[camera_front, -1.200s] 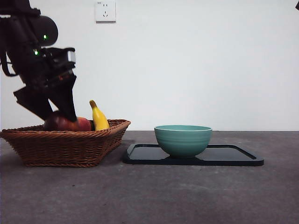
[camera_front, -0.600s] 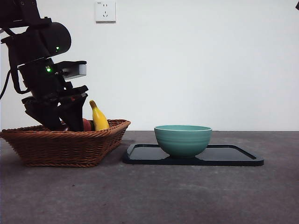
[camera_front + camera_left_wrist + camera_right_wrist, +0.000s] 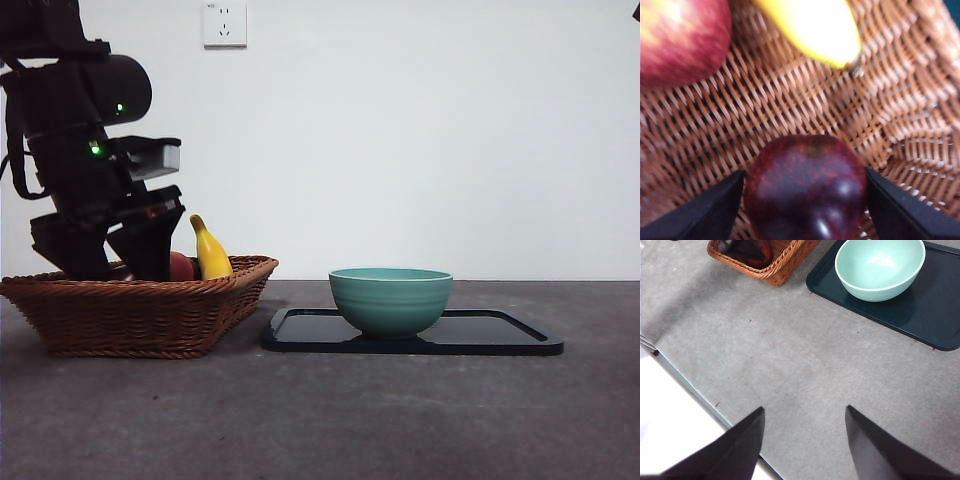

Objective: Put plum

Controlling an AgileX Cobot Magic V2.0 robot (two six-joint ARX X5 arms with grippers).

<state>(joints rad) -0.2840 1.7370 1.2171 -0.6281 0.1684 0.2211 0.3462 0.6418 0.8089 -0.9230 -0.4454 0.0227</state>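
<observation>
The plum [image 3: 805, 190], dark maroon and glossy, lies on the floor of the wicker basket [image 3: 790, 105]. My left gripper [image 3: 805, 170] is open, with one jaw close against each side of the plum. In the front view the left gripper [image 3: 115, 262] reaches down into the basket [image 3: 140, 315] at the left and hides the plum. My right gripper [image 3: 805, 410] hangs open and empty high above the bare table.
A red apple [image 3: 680, 40] and a yellow banana [image 3: 815, 27] share the basket, and both show above its rim, apple [image 3: 181, 267] and banana [image 3: 210, 252]. A teal bowl [image 3: 391, 300] stands on a dark tray [image 3: 500, 338] right of the basket.
The left gripper has come down from above the fruit into the basket, then shifted slightly left. Bowl, tray and basket have not moved.
</observation>
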